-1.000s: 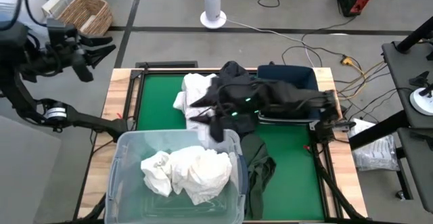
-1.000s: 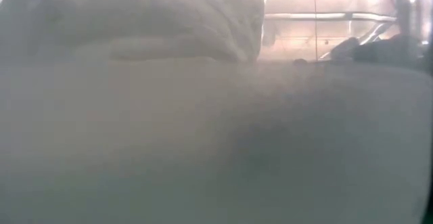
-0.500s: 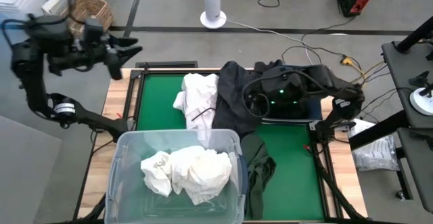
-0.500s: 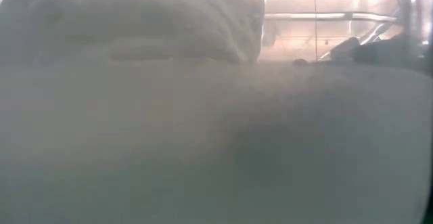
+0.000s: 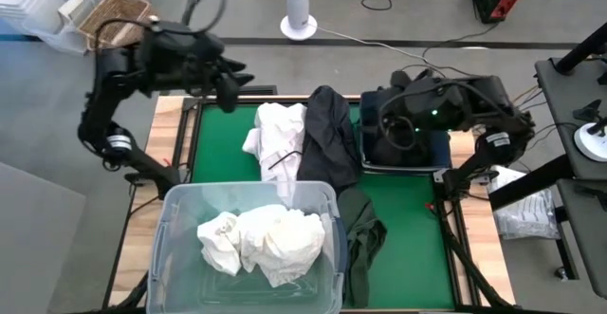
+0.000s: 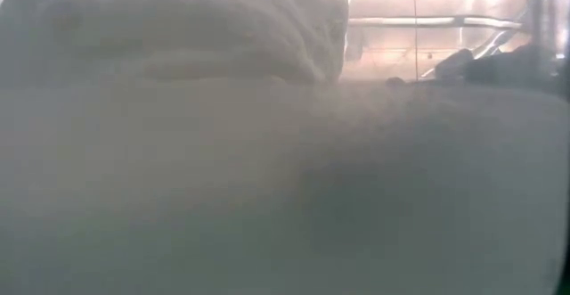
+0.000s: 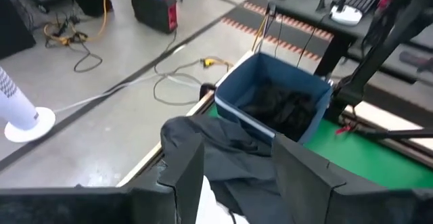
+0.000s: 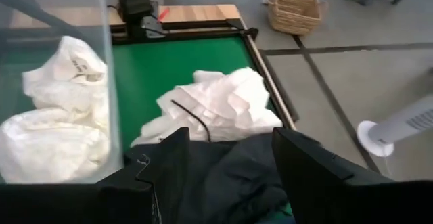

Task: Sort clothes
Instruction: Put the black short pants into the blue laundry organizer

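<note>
A white garment [image 5: 280, 138] and a dark garment [image 5: 327, 134] lie side by side on the green mat at the table's far side. An olive garment [image 5: 362, 233] lies beside the clear tub [image 5: 180, 210], which holds white clothes [image 5: 261, 243]. Dark clothes [image 7: 281, 105] fill the blue bin [image 7: 233, 92]. My left gripper [image 5: 235, 75] hovers open above the table's far left corner. My right gripper [image 5: 375, 132] is open over the bin's left side, beside the dark garment [image 8: 230, 176]. Nothing is between either pair of fingers.
The clear tub stands at the table's near edge and fills the low view with its wall [image 6: 285, 197]. A white fan [image 5: 300, 10], cables and a wicker basket [image 5: 119, 15] are on the floor beyond the far edge. Bare green mat [image 5: 218, 153] lies left of the white garment.
My left gripper has swung from outside the table's left edge toward its far left corner, sinking a little. My right gripper has drawn back from over the dark garment toward the table's right edge, over the blue bin, tipping up. The dark garment now lies uncovered.
</note>
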You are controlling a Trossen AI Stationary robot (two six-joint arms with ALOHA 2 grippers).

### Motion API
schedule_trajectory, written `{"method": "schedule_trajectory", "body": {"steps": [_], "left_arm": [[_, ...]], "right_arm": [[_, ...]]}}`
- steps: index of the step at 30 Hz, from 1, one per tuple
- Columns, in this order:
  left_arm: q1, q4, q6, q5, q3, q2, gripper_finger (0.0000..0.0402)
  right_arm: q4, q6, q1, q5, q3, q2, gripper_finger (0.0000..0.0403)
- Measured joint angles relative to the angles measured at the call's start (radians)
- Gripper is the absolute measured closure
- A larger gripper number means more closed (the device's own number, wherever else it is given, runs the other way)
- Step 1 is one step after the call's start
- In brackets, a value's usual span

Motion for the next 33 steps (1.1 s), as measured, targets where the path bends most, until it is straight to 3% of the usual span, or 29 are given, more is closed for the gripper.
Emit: {"method": "schedule_trajectory", "body": {"steps": [8,18,33], "left_arm": [[0.0,0.0,-0.003,0.0,0.0,0.092,0.0249],[0.0,0.0,-0.005,0.0,0.0,0.17,0.0249],[0.0,0.003,0.0,0.0,0.0,0.163,0.0249]], "right_arm": [[-0.091,0.003,-0.038,0.071,0.0,-0.04,0.0195],[-0.105,-0.026,-0.087,0.072,-0.001,-0.047,0.0193],[0.001,-0.202,-0.196,0.059,-0.004,0.032,0.019]]}}
